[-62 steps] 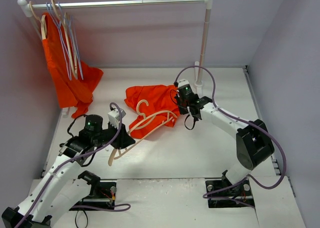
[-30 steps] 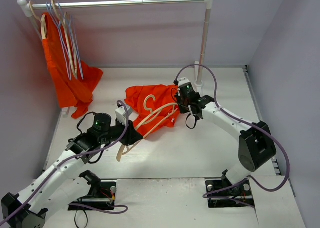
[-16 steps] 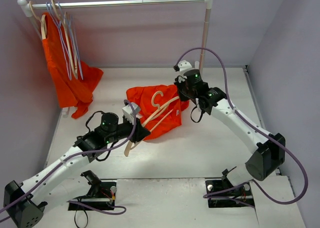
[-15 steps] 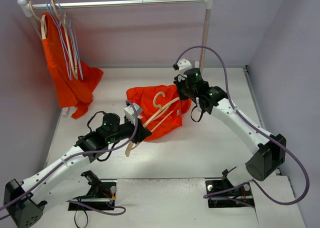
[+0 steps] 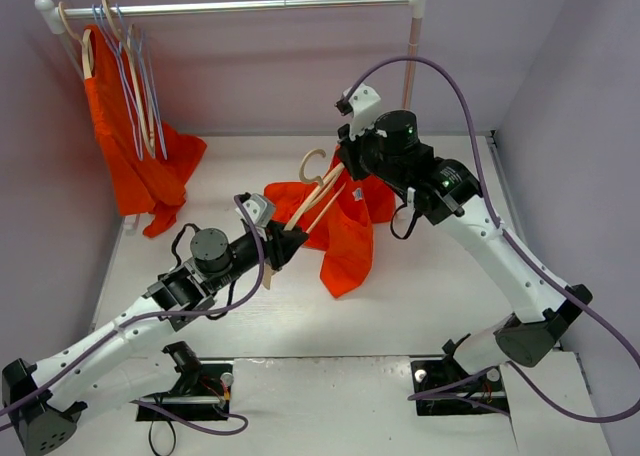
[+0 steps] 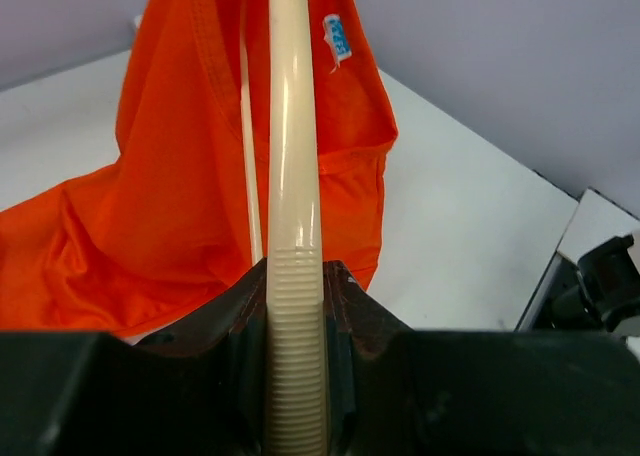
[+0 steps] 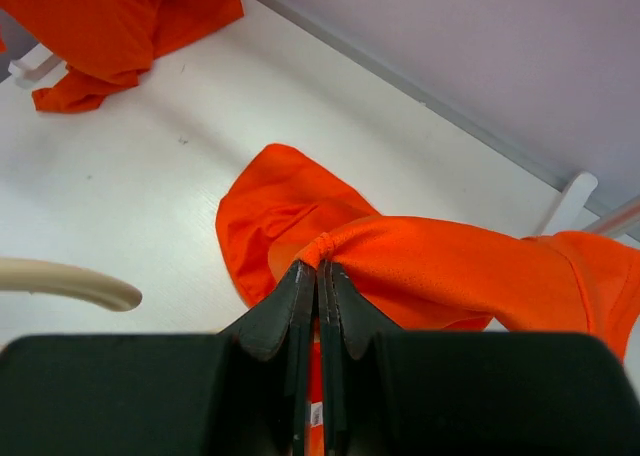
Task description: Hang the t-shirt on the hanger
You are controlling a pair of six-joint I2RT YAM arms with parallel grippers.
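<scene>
One t-shirt (image 7: 450,266), pinched between right fingers (image 7: 290,311)

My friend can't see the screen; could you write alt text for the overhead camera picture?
An orange-red t-shirt is held up over a white table: the robot's right gripper pinches its fabric and the left gripper clamps the end of a cream hanger angled up across it. At back left, another orange garment hangs on a clothes rail.
</scene>
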